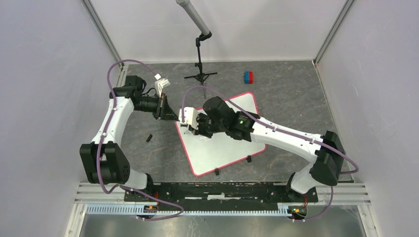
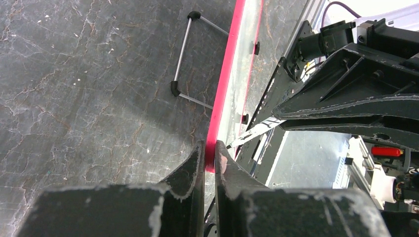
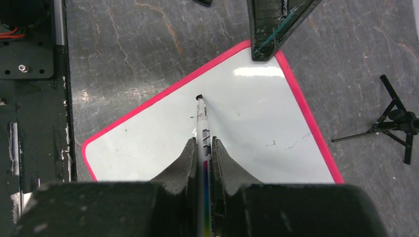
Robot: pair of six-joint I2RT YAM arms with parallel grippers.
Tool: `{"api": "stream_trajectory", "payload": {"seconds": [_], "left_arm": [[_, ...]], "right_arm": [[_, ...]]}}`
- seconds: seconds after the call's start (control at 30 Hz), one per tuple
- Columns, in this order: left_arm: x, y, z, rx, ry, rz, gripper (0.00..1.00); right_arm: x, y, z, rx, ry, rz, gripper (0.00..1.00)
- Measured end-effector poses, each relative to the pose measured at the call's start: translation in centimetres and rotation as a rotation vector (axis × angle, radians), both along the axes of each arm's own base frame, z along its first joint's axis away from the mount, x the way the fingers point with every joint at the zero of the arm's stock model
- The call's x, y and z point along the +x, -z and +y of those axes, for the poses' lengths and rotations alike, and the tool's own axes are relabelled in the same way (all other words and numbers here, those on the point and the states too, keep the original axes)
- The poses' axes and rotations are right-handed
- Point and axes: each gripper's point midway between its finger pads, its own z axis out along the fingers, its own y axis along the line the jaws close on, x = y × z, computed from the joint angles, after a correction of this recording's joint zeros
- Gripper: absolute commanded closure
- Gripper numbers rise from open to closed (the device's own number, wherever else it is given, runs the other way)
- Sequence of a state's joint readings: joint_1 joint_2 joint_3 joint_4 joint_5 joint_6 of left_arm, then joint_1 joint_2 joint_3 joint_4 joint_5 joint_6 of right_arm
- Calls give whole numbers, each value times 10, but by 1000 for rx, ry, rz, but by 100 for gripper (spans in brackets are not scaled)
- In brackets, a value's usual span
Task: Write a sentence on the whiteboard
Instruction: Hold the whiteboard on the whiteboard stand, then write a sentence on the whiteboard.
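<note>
The whiteboard (image 1: 222, 153), white with a pink-red rim, lies at an angle on the dark table. My left gripper (image 1: 174, 117) is shut on the rim at the board's far-left corner; in the left wrist view its jaws (image 2: 209, 148) pinch the pink edge (image 2: 225, 84). My right gripper (image 3: 203, 143) is shut on a white marker (image 3: 202, 118) whose black tip sits on or just above the board (image 3: 257, 128) near that corner. No sentence shows on the board, only a few faint specks. The left finger (image 3: 269, 29) appears at the corner in the right wrist view.
A black tripod stand (image 1: 200, 74) with a grey pole stands behind the board. A red and blue block (image 1: 248, 77) lies at the back right. A small black piece (image 1: 148, 137) lies left of the board. A wire stand (image 2: 183, 54) juts from the board's edge.
</note>
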State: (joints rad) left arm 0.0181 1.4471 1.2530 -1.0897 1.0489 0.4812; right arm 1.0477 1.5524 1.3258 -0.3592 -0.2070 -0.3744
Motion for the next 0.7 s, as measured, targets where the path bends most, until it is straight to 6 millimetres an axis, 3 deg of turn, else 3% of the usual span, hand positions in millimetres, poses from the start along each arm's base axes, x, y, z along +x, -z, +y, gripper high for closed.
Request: {"api": "stream_trajectory", "payload": {"seconds": [0.47,0.7], "left_arm": [[1,1,-1,3,4,-8,97],[2,2,-1,3,4,-5,98]], "right_arm": [[35,-28,-2,44,77,-56,100],[38,-30,-4,47,86,-58,100]]}}
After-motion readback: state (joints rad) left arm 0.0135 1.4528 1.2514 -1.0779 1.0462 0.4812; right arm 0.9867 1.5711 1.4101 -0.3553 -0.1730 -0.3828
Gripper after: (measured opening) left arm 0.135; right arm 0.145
